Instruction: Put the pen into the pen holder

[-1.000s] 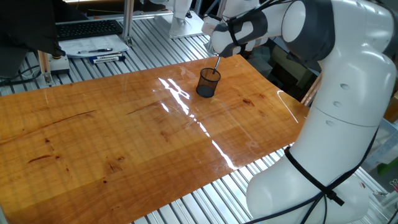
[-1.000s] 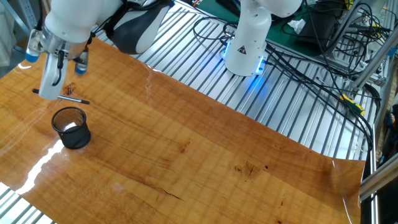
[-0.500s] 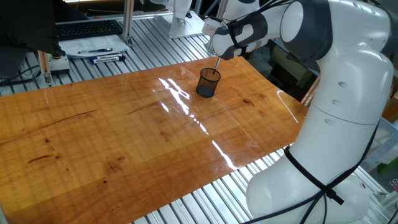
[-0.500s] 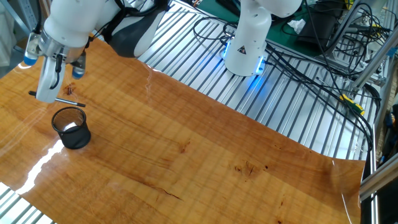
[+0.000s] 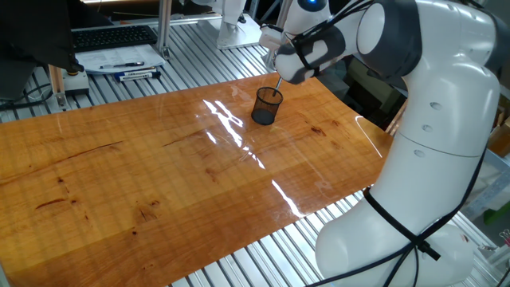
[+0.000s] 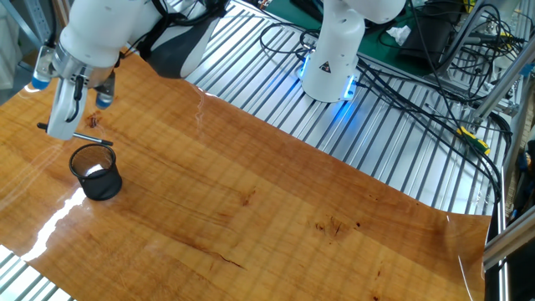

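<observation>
Clenched on the pen, the tool sits at the upper left of the other fixed view, its fingers pinching the shaft nearer its left end, so that one end pokes out to the left and the other to the right. The pen slants down to the right in that grip, in the air just above the pen holder, which stands on the bench at the left edge of the frame, directly under the tool.

In the one fixed view the same grouping sits at the upper middle: the pen holder stands near the far edge of the bench, and the pen shows only as a thin dark line running down from the tool toward the cup's rim. Whether its tip is already past the rim cannot be told from either view.

By my judgement the pen is light, stiff and smooth. A thin round shaft like this can pivot or slip between flat pads, so a hold near the middle would keep it balanced. The holder looks light as well and could tip or slide if the pen catches its rim. Since the pen hangs at a slant, its lower end would need to drop into the mouth first, or the pen may bridge the rim and roll off.
</observation>
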